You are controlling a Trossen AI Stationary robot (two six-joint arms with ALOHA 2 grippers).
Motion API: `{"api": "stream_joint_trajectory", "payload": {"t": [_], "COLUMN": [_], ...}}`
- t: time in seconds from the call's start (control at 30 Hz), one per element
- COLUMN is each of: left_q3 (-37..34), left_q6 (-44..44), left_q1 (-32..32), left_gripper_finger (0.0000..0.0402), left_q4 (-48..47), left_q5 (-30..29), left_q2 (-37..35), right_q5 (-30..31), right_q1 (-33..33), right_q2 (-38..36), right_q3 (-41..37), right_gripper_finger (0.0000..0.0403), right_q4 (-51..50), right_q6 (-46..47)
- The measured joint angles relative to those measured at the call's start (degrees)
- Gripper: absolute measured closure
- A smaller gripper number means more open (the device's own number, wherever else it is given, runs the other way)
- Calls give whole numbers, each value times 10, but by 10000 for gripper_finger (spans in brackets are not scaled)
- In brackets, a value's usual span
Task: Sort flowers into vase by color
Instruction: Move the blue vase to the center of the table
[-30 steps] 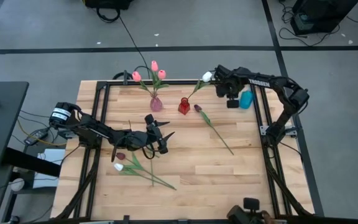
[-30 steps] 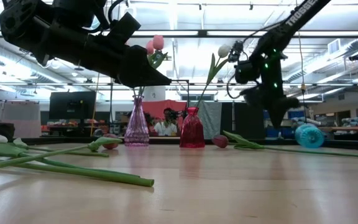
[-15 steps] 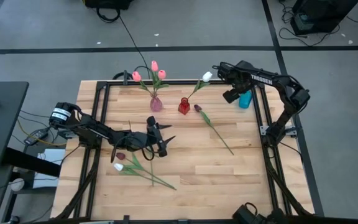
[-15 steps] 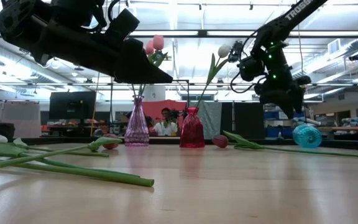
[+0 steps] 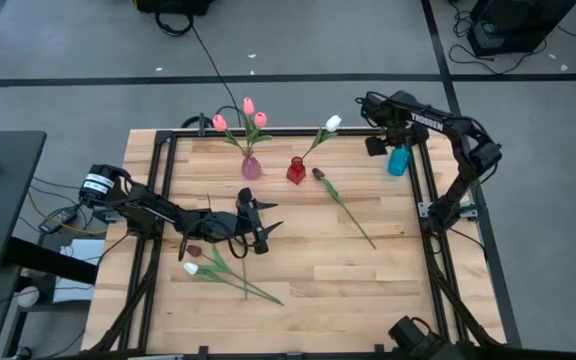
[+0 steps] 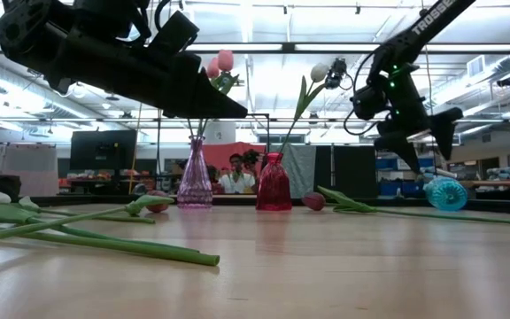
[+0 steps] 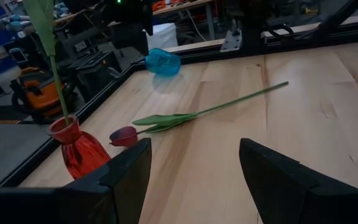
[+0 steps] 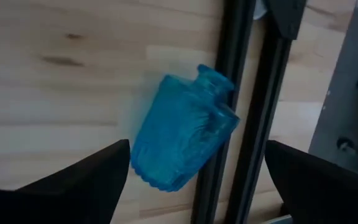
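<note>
The right gripper [image 5: 380, 140] has swung away from the white tulip [image 5: 333, 123] it hovered at a second ago. It now hangs over the table's far right corner, just above the blue vase [image 5: 398, 160], its fingers spread wide with nothing between them. In its wrist view the blue vase [image 8: 185, 134] lies tipped on its side against the black frame rail [image 8: 234, 93].

The white tulip stands in the red vase [image 5: 295, 170], leaning toward the right arm, unchanged. The pink vase [image 5: 251, 166] beside it holds three pink tulips [image 5: 248, 106].

The left gripper [image 5: 260, 222] has not moved: it hangs above the middle of the wooden table [image 5: 308, 270], fingers apart and empty.

One maroon tulip [image 5: 319, 174] lies on the boards just beside the red vase, stem running toward the near right. In the left wrist view its head [image 7: 124, 135] rests close to the red vase [image 7: 79, 149]. Near the left gripper, on the table's left side, another maroon tulip [image 5: 195, 251] and a white one [image 5: 191, 268] lie with stems crossing.
</note>
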Motion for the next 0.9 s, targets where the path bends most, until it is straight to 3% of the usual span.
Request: {"api": "stream_joint_trajectory", "payload": {"t": [0.33,0.63,0.9], "left_q3": [0,0,0], "left_q6": [-8,-11,-12], "left_q1": [0,0,0], "left_gripper_finger": [153,153,153], "left_q4": [-22,-49,-56], "left_q5": [0,0,0], "left_q2": [0,0,0], "right_q5": [-54,-24,-65], "right_q1": [-12,-5,-12], "right_q2": [1,1,1], "right_q3": [-45,-74,-108], "right_gripper_finger": [35,35,39], "right_q4": [44,90,160], "right_q6": [55,93,114]}}
